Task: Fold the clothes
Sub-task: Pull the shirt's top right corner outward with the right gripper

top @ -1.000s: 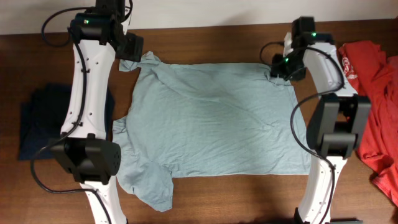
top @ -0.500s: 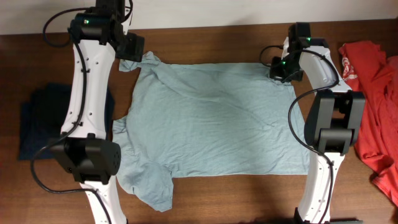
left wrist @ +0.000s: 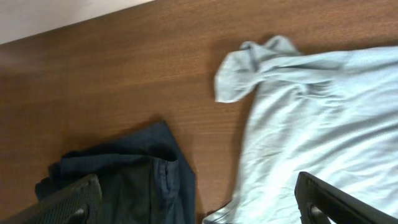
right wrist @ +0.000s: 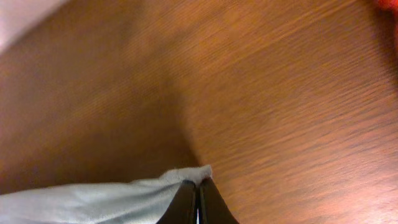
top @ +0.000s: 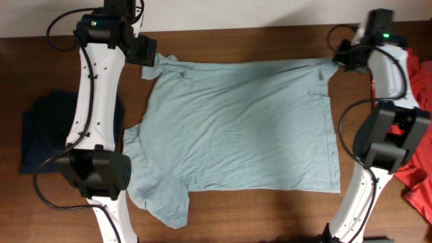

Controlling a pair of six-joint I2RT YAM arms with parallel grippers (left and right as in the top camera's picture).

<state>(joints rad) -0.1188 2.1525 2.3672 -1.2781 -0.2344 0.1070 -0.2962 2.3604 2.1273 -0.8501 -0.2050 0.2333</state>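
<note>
Looking down from above, I saw the pale grey-blue T-shirt [top: 236, 128] lying spread flat across the middle of the brown worktop [top: 223, 219], sleeves at the left side and straight hem at the right. The right gripper [top: 345, 58] sat at the far corner of the hem, where the cloth was drawn out to a point. The left gripper [top: 144, 55] hung just beside the far sleeve [top: 165, 66]. A navy garment [top: 40, 135] lay bunched at the left edge, partly under the left arm, and a red shirt [top: 422, 88] lay at the right edge.

From the left wrist, the left gripper [left wrist: 199, 211] had its jaws released, fingers [left wrist: 68, 202] spread wide with nothing held between them. Beyond them the crumpled sleeve [left wrist: 249, 68] rested on the wood, and the navy garment [left wrist: 124, 174] lay just beside the T-shirt [left wrist: 323, 124].

From the right wrist, the right gripper [right wrist: 198, 200] had its jaws clenched together, grasping a corner of the T-shirt [right wrist: 93, 198] over the worktop [right wrist: 261, 99].
</note>
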